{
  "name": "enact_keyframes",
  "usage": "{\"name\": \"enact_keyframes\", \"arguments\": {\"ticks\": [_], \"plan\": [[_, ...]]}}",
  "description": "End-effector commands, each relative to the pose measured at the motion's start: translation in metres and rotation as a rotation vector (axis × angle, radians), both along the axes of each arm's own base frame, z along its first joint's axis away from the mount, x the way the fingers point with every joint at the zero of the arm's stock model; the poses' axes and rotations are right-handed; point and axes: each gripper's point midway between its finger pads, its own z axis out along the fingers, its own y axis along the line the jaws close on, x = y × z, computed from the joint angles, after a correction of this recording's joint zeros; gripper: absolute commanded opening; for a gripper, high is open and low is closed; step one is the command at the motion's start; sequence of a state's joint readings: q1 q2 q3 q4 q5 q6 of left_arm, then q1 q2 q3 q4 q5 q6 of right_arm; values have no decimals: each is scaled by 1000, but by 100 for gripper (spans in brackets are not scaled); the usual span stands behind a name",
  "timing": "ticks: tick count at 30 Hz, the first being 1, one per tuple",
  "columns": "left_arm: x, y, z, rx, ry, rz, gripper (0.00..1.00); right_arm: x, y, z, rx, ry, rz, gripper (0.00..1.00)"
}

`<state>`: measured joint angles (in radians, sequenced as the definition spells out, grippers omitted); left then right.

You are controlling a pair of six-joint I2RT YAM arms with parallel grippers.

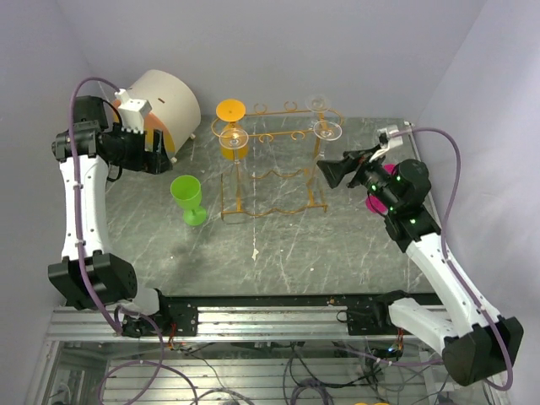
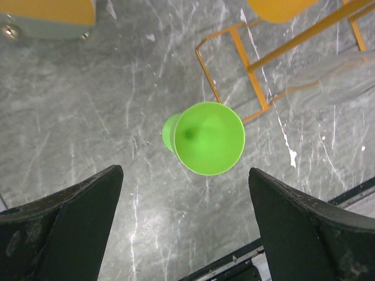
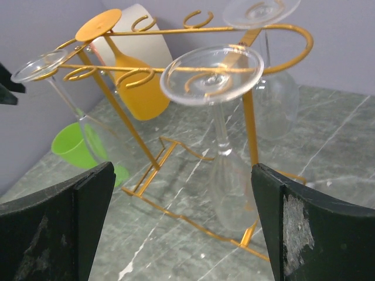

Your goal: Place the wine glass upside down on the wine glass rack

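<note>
The green plastic wine glass is sitting straight under the left gripper, whose jaws are gaping wide and empty. It is standing upright on the grey marbled table, near the orange-gold wire rack. The right gripper, equally wide and empty, is facing a clear stemmed glass hanging inverted. The pickup is seemingly beginning, calling for descending, gripping and inverting.

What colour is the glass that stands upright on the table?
The glass is bright green; left wrist view.
</note>
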<state>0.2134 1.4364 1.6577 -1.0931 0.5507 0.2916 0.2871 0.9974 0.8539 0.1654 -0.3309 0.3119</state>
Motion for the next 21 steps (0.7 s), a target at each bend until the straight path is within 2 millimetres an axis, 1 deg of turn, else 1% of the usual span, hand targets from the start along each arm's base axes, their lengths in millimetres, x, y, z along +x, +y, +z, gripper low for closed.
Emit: {"name": "enact_keyframes", "arguments": {"ticks": [1,3,4,5,7,8,9,11,13,15,18,21], "plan": [[-11,-9,-5,6,24,-40,100,-18,-7,-26,72,169,-39,100],[-8,-12,-4,-1,12,-48,100,-22,-15,-30,165,286,-117,100],[-7,-14,-6,-7,19,-63,100,-24,-24,-35,192,357,-182,100],[-5,-16,-9,-10,30,-72,100,-32,-24,-40,177,404,-181,100],[-1,-20,-17,2,53,-91,100,-52,-11,-43,113,368,-46,99],[1,-23,-22,15,63,-104,100,-61,-4,-39,105,318,27,97],[4,-27,-28,44,69,-107,99,-67,-1,-33,120,285,59,96],[12,-33,-39,94,80,-110,96,-77,-2,-24,140,247,74,96],[20,-35,-47,131,80,-99,93,-83,-2,-16,140,222,88,96],[27,-32,-53,157,94,-79,87,-87,-2,-11,131,215,97,96],[38,-21,-60,202,98,-29,79,-92,-3,-12,115,235,103,96],[43,-16,-66,226,95,-4,73,-98,-3,-13,128,233,109,96]]}}
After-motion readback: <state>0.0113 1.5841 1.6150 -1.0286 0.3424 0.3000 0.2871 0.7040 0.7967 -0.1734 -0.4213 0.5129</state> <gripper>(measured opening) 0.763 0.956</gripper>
